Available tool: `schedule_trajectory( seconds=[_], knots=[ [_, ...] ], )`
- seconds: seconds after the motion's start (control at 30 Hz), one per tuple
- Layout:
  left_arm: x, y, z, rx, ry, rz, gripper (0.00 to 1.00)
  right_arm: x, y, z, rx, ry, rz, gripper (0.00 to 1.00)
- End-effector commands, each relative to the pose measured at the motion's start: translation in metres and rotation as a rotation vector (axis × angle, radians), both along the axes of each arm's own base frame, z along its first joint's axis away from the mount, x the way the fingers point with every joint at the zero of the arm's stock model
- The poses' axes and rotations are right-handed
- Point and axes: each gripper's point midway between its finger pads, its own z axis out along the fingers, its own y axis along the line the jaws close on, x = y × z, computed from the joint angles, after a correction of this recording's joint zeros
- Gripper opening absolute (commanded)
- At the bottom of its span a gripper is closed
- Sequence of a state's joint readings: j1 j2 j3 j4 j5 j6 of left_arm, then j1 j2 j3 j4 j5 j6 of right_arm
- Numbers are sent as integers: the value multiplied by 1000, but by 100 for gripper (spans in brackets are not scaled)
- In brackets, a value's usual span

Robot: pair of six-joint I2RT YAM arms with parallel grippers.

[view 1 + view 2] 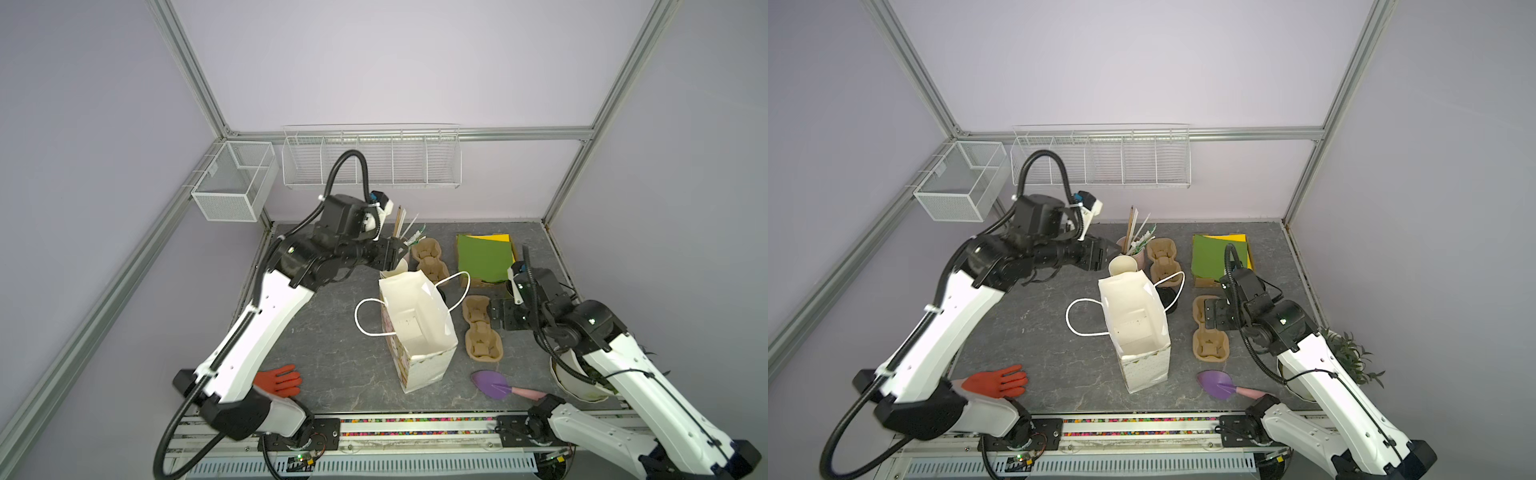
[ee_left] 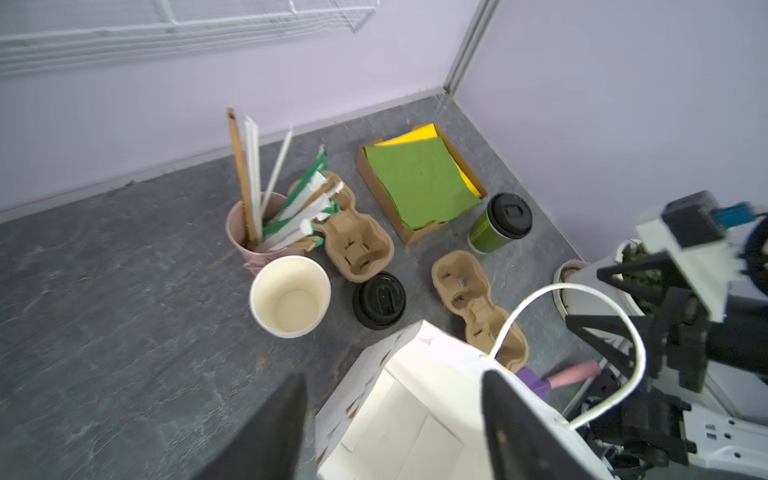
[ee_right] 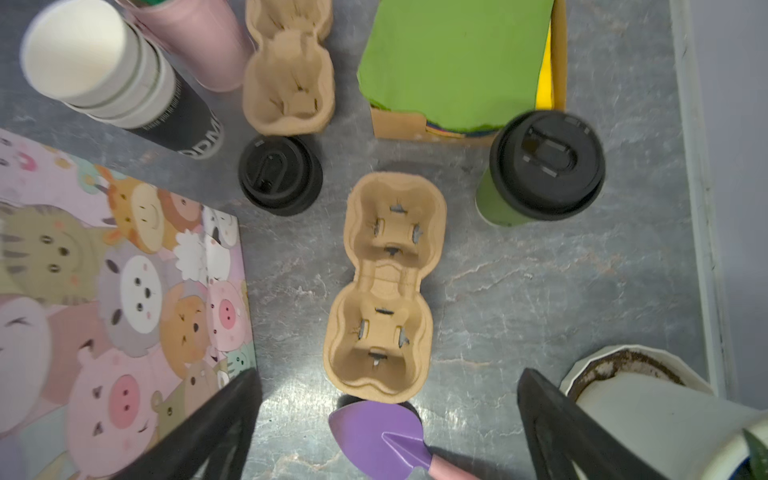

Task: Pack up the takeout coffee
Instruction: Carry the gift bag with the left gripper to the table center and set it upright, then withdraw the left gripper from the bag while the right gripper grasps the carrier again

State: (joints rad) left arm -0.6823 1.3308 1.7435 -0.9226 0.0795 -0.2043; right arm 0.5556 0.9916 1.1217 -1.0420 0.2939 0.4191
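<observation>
One coffee, lidded and upright, on the table by the corner of one box of green paper, clear of both grippers. Two carriers, near carrier and far carrier; one loose lid, perhaps a stack; one cup stack; one straw cup; one bag standing open; one trowel; one glove. Left gripper over the bag mouth, jaws apart, empty; right gripper above the near carrier, jaws wide, empty

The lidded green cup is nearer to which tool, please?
Right. The right tool hovers over the carrier beside the lidded cup; the left tool is over the bag, short of the cup stack.
</observation>
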Motion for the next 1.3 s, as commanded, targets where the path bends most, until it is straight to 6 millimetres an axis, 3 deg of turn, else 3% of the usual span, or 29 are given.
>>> schedule_trajectory(
  seconds=[0.0, 0.13, 0.37, 0.53, 0.83, 1.27],
  knots=[
    [-1, 42, 29, -81, -169, 186, 82, -3, 2, -22, 13, 78, -25, 99],
    [-17, 76, 20, -78, -210, 281, 88, 1, 5, -43, 7, 128, -37, 96],
    [-20, 127, -33, 35, -247, 484, 90, 12, 14, -80, 23, 208, -41, 85],
    [-29, 159, -42, 13, -333, 606, 91, 17, 15, -98, 28, 240, -49, 77],
    [-26, 157, -50, 36, -335, 601, 91, 30, 13, -127, 33, 315, -71, 63],
    [-24, 153, -55, 45, -324, 582, 90, 38, 12, -153, 14, 364, -88, 55]
  ],
)
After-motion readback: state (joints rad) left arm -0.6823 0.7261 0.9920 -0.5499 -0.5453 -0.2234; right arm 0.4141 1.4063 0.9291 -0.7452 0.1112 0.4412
